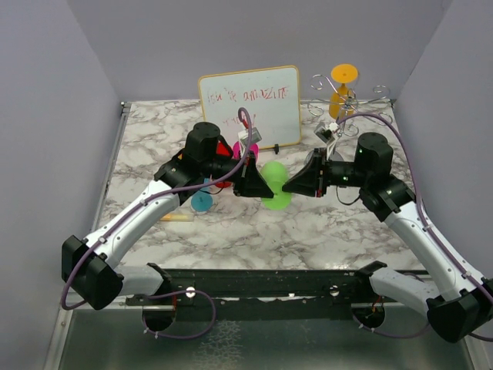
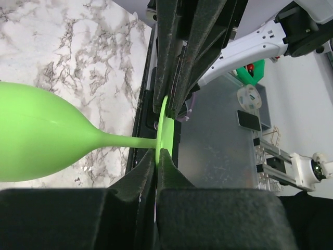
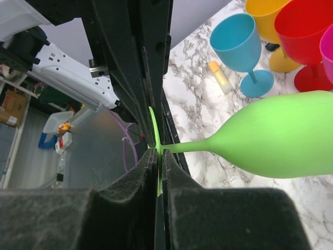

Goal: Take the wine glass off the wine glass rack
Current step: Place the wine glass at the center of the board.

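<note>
A lime-green wine glass hangs in the air over the middle of the table, away from the wine glass rack, the silver wire stand at the back right. My left gripper is shut on the glass's thin foot, with the bowl off to the side. My right gripper is shut on the same foot from the opposite side, bowl at the right. The two grippers meet tip to tip. An orange glass hangs on the rack.
A whiteboard leans at the back centre. Blue, yellow, red and pink glasses stand on the marble table to the left of the grippers. A yellow marker lies near the blue glass.
</note>
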Controlling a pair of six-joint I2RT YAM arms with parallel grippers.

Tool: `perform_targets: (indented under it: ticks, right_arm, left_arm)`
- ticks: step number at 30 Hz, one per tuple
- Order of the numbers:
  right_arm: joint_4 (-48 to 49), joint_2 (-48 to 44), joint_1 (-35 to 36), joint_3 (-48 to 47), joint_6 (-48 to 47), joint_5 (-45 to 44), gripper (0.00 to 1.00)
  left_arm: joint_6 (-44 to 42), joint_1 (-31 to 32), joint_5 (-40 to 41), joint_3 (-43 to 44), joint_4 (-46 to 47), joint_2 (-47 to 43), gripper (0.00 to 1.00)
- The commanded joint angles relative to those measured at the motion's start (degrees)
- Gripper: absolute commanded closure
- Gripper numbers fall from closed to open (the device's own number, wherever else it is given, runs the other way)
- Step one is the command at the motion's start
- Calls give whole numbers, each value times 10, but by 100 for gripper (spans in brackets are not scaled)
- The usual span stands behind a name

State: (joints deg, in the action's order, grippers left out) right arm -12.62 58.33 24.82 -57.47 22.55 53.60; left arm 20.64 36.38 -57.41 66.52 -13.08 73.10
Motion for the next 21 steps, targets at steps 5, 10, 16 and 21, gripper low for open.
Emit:
perform_targets:
  ticks: [5,10,16,21]
  right_arm:
    - [47,4,2,17,8,76,67]
    - [-3,-1,6,20,-33,86,66]
    - [-16,14,16,18,-34,80,72]
    - [58,5,21,34,10,67,85]
  left_arm:
    - [-36,3,-16,26,-21,-9,100]
    - [-38,3,-2,35,-20,-12,100]
    - [-38,3,-7,41,-18,-12,100]
    - [-41,3,-8,39,-23,-12,100]
